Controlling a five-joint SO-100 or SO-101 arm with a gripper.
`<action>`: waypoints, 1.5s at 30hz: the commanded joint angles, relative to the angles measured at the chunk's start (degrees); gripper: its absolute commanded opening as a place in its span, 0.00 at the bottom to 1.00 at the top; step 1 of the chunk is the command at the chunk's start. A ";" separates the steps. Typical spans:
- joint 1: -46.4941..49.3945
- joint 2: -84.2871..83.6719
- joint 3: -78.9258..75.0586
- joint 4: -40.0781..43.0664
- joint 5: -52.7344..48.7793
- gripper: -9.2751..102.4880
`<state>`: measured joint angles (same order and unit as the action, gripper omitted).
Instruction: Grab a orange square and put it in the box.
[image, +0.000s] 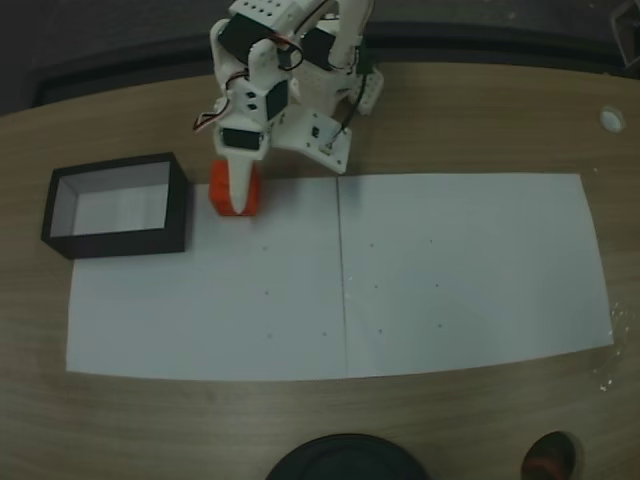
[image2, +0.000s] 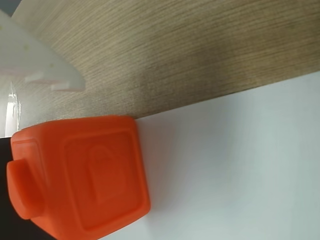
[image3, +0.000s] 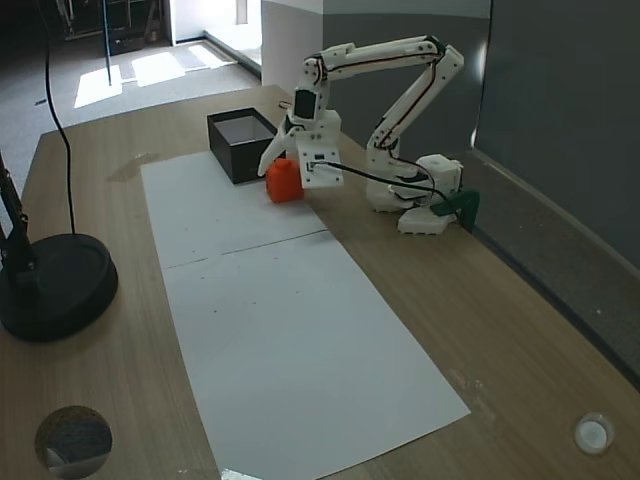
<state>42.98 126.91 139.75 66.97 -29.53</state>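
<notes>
Orange square (image: 237, 197) is sitting on the white paper (image: 450, 270) near its edge, right between the gripper (image: 238, 185) fingers, which hang down over it. They're not actually pinching it yet. The box (image: 165, 238) is just beside the fingers, apart from the block.

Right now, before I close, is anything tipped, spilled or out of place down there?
Nothing stands out. The orange square sits on the paper's far edge at the gripper, and the box stands upright beside it.
</notes>
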 joint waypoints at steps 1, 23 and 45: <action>0.35 0.18 -0.44 -0.18 -1.41 0.30; -0.18 1.05 -31.11 13.01 2.29 0.15; 13.10 -16.70 -46.14 1.58 4.31 0.15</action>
<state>56.25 111.53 94.57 70.84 -25.84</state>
